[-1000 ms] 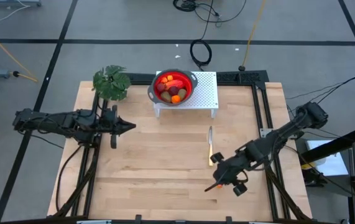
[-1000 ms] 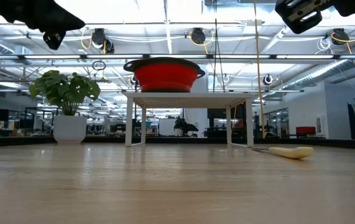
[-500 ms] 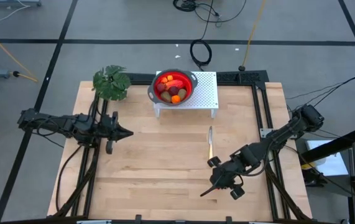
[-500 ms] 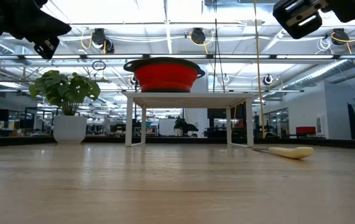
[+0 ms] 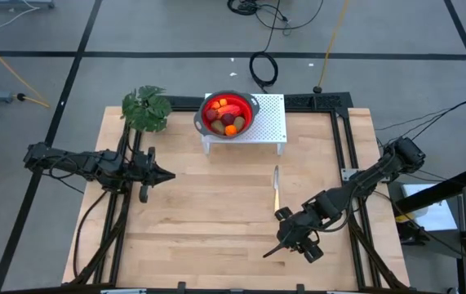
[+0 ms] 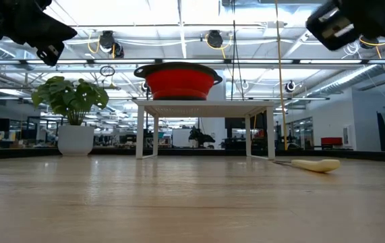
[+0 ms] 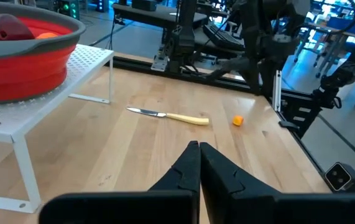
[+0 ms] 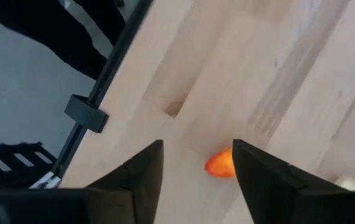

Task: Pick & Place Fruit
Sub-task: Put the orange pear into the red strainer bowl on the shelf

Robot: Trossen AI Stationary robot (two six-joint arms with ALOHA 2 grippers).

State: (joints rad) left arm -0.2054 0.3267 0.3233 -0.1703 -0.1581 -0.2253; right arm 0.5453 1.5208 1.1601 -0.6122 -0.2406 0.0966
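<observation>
High view: the red bowl (image 5: 228, 113) on the white rack (image 5: 267, 122) at the table's (image 5: 200, 220) far edge holds most of the fruit (image 5: 228, 121). The left gripper (image 5: 167, 175) hovers at left; the right gripper (image 5: 275, 248) is near right, beside the knife (image 5: 276, 189).

Left wrist view: jaws clenched, empty; a small orange fruit (image 7: 237, 121) lies just past the knife.

Right wrist view: jaws released, still well above that orange fruit (image 8: 221, 164).

Left gripper (image 5: 170, 175) fingers pressed together, right gripper (image 5: 272, 250) fingers parted, pointing down
</observation>
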